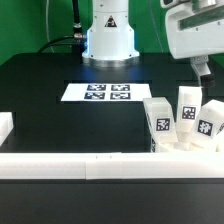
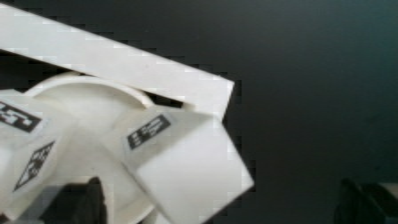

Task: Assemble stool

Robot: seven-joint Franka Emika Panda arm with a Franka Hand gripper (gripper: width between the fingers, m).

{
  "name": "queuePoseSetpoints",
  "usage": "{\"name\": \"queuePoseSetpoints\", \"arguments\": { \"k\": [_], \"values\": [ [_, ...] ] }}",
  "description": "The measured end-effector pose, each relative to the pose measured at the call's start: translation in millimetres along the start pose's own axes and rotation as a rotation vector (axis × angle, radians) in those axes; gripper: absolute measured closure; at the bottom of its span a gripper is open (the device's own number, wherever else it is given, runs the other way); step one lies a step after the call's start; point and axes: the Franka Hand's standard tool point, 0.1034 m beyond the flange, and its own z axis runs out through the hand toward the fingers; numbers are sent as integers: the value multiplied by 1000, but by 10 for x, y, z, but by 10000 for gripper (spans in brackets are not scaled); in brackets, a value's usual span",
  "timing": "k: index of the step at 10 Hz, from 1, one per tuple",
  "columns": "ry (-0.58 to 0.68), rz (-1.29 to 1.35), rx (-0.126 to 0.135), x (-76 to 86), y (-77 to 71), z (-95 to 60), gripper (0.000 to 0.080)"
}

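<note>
Three white stool legs with black-and-white tags [image 1: 160,122] [image 1: 186,108] [image 1: 210,124] stand upright close together at the exterior view's right. They sit on the round white seat [image 2: 80,97], whose rim shows in the wrist view behind the tagged legs [image 2: 153,131]. My gripper [image 1: 204,70] hangs above the legs, apart from them. In the wrist view the gripper [image 2: 217,202] is open. One dark finger [image 2: 71,205] shows beside a leg, the other at the far side. Nothing is held.
The marker board [image 1: 108,93] lies flat on the black table in front of the robot base [image 1: 108,35]. A long white bar [image 1: 90,164] edges the table's front, and a white block [image 1: 5,126] stands at the exterior view's left. Another bar [image 2: 125,55] runs along the seat's right side.
</note>
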Motion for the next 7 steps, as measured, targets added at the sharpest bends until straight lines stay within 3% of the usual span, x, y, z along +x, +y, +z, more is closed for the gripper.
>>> {"name": "queuePoseSetpoints", "arguments": {
  "k": [3,5,6,7],
  "values": [
    [6,-177,-5,34,9,-3,150],
    [-11,-457,-58,94,35,-15,150],
    [-4,-591,-66,139,17,-16,150],
    [-33,-736,-104,145,31,8,150]
  ]
}}
